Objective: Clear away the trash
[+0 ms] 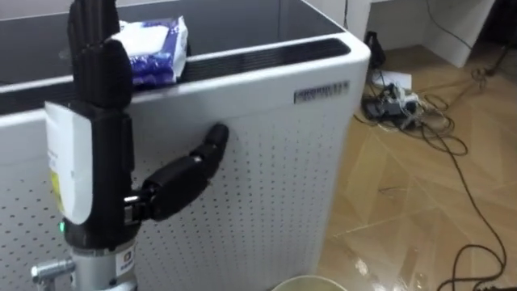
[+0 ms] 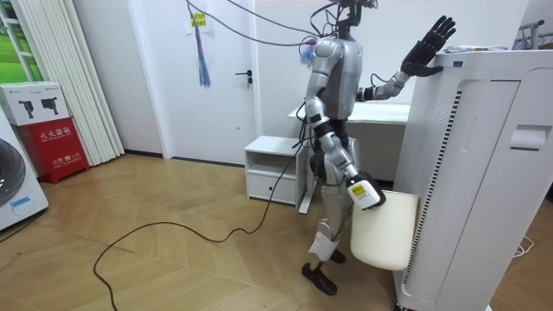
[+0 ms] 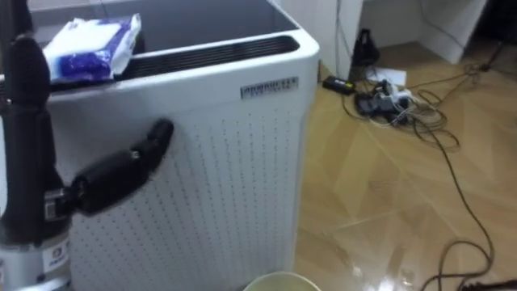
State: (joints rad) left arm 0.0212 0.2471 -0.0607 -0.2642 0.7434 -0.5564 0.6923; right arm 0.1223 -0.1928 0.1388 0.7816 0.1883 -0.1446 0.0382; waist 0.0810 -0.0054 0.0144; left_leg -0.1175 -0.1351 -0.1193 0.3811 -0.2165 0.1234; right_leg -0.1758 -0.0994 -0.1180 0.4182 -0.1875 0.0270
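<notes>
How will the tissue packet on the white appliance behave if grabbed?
The tissue packet looks soft and puffy, so it probably squashes and weighs little. Its plastic wrap may slip in the left hand. Lying flat on the appliance, it should slide, not roll.

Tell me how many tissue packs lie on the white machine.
1. The tissue pack lies on top of the white machine, near its front edge, beside the raised left hand. More could be hidden behind that hand.

We see the robot standing beside a tall white unit (image 2: 484, 173) at the room view's right, left hand (image 2: 429, 45) raised, fingers spread, near its top; the right hand (image 2: 365, 193) hangs low against a cream bin (image 2: 384, 233).
</notes>
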